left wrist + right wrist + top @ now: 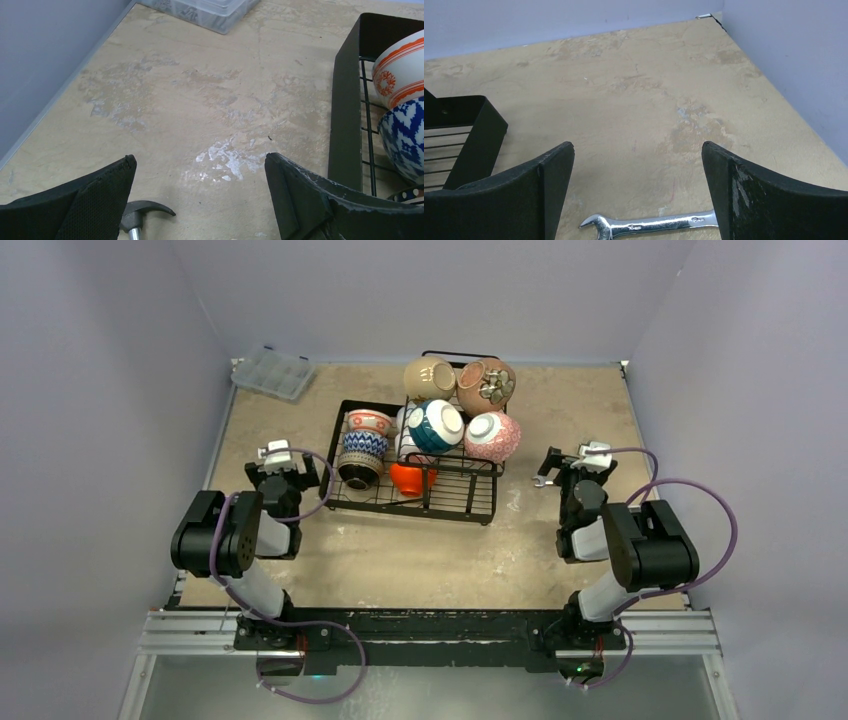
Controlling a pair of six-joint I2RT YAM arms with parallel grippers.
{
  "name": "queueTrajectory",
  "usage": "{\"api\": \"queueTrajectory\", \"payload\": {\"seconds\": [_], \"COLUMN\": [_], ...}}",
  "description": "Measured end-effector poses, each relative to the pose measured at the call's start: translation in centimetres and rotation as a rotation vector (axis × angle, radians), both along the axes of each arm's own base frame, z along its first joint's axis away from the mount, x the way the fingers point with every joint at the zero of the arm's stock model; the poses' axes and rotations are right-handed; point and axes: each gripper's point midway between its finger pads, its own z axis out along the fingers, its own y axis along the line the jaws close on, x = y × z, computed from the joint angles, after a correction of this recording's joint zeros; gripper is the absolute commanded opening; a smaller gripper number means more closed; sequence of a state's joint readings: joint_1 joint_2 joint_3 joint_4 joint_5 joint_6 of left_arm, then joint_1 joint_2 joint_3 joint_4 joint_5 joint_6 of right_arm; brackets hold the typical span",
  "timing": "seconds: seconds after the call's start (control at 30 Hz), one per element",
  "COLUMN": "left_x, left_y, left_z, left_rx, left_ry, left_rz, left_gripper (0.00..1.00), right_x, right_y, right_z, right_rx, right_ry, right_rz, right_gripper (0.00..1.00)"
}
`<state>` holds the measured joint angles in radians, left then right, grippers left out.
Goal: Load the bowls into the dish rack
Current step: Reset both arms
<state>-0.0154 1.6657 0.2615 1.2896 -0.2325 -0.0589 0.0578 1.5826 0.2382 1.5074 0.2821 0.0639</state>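
The black wire dish rack (470, 502) stands mid-table with several bowls in it. A tan bowl (430, 377), a brown patterned bowl (486, 386), a teal bowl (436, 426) and a pink bowl (492, 436) sit on the raised tier. An orange-banded bowl (370, 423), a blue-patterned bowl (363, 445), a dark bowl (358, 471) and an orange bowl (411, 478) sit on the base. My left gripper (285, 472) is open and empty just left of the rack. My right gripper (572, 465) is open and empty to the rack's right. The left wrist view shows the gripper (200, 170) over bare table, beside the rack wall (345, 115), the orange-banded bowl (400, 70) and the blue-patterned bowl (405, 132). The right wrist view shows the gripper (638, 155) and a rack corner (479, 130).
A clear plastic compartment box (272, 372) lies at the back left and also shows in the left wrist view (200, 10). A steel wrench (654, 224) lies on the table under my right gripper. A dark claw-shaped tool head (142, 210) lies by my left finger. Walls enclose the table.
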Motion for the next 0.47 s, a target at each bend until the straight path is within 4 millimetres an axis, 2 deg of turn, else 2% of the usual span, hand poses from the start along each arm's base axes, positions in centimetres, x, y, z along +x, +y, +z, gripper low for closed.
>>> {"api": "queueTrajectory", "payload": {"seconds": [0.47], "left_x": [-0.57], "left_y": [0.26], "left_z": [-0.54], "left_rx": [-0.003], "left_ry": [0.016], "left_rz": [0.027], "left_gripper": [0.99], "right_x": [-0.06], "right_y": [-0.28], "right_z": [-0.04], "right_rx": [0.000], "right_ry": [0.002], "right_rz": [-0.016], "right_gripper": [0.99]}}
